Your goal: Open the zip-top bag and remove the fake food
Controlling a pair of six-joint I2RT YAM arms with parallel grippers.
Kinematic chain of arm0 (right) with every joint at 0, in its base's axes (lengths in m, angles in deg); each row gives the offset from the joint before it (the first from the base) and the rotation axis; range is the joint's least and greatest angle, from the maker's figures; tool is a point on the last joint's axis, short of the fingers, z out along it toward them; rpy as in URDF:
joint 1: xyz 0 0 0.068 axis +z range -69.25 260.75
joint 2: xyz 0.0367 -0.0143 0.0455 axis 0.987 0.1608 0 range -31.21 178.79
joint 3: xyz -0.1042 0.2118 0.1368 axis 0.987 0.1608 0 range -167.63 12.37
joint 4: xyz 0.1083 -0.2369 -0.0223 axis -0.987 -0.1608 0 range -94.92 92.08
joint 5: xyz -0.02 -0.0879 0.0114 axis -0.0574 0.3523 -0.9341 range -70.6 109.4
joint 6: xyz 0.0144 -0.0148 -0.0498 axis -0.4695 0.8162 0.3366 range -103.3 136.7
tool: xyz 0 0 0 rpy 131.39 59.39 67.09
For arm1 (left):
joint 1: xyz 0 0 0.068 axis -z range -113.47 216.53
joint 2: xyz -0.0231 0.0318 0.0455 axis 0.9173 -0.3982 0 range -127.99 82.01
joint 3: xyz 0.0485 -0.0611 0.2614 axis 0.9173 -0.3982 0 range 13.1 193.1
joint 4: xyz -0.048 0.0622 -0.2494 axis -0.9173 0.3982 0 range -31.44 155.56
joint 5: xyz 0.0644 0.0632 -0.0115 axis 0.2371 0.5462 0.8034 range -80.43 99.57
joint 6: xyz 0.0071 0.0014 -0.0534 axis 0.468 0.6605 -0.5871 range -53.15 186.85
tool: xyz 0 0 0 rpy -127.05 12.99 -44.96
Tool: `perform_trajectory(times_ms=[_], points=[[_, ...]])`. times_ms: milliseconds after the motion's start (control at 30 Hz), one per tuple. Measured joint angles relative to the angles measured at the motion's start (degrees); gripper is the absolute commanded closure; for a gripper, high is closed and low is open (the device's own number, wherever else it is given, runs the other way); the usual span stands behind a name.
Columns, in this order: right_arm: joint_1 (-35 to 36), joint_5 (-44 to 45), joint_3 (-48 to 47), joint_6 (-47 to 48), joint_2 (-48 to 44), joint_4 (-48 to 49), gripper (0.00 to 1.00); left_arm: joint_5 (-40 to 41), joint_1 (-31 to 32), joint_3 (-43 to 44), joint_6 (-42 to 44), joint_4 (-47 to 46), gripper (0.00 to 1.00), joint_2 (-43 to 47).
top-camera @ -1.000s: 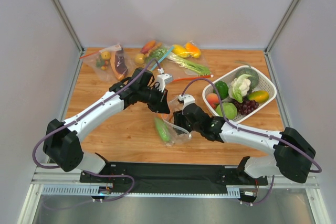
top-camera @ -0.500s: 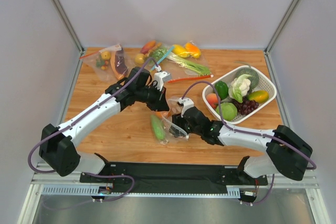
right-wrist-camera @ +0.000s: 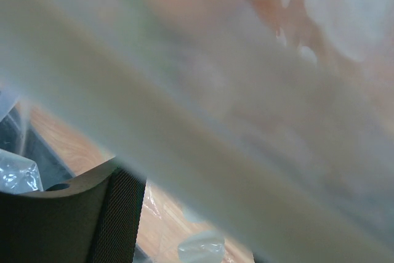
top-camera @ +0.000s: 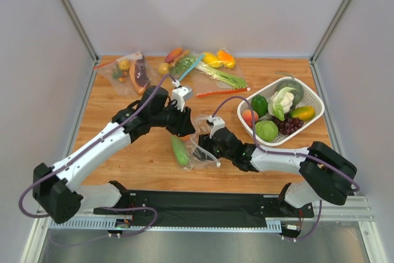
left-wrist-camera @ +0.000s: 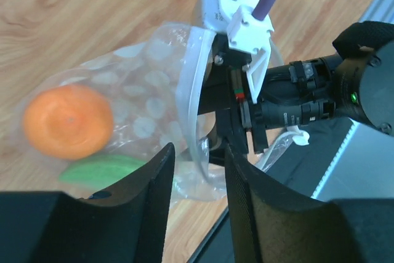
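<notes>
The wooden table (top-camera: pixel 277 69) carries a white basket (top-camera: pixel 315 98) at the right, and a white cauliflower (top-camera: pixel 282 101) lies in it. The zip-top bag (left-wrist-camera: pixel 144 100) lies in the near middle of the table, between the two hands. It is clear plastic with rows of pale round dots, and its whitish zip strip bends in an arc. The left hand (left-wrist-camera: pixel 200 158) is open, with the strip running down between its fingers. The right hand (top-camera: pixel 203 145) is at the strip; I cannot tell if it grips. The orange (left-wrist-camera: pixel 68 121) shows through the plastic, and the green piece (left-wrist-camera: pixel 104 167) is just beside it.
</notes>
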Motion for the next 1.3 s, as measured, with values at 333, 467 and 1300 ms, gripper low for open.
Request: perform_trajectory(times_ms=[333,467,1300], points=[[0.04,3.04,0.0,0.04,-1.55,-1.9,0.4,17.79,0.02,-14.08,-8.52,-1.97,0.48,21.99],[0.04,3.85,0.0,0.04,-2.82,-2.36,0.4,21.14,0.02,-21.64,-12.68,-2.21,0.47,25.11],[0.07,4.98,0.92,0.02,-5.09,-4.2,0.4,14.82,0.02,-35.6,-20.96,-20.02,0.56,12.22]])
